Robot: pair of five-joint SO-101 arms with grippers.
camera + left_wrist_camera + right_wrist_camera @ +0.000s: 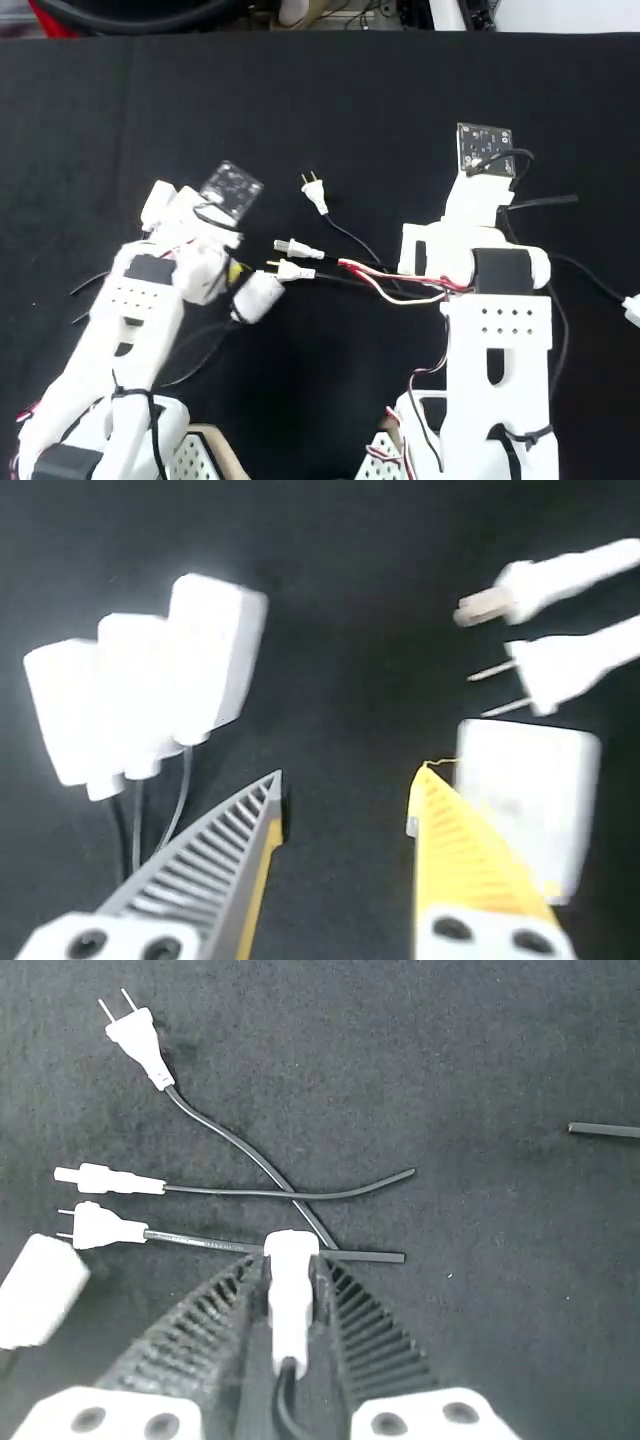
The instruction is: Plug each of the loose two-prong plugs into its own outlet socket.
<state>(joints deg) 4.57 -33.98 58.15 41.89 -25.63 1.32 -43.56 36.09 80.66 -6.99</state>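
Three plugs (pixel 295 248) lie loose, with four white sockets (pixel 135 695) and one white corded piece. The right pincer (pixel 290 1262) is clamped on that corded piece (pixel 290 1310), which stands up between its fingers. Just ahead and off to one side lies the near plug (pixel 100 1228), beyond it the middle plug (pixel 105 1178), and farthest out the far plug (pixel 135 1035). All are white, two-pronged, prongs pointing away from the pincer, and their black cords (pixel 250 1192) cross. The left pincer (pixel 345 790) is half open and holds nothing. Its yellow finger (pixel 470 850) sits right beside a lone socket (pixel 530 800). The other three sockets stand in a row out past its grey finger (pixel 215 850).
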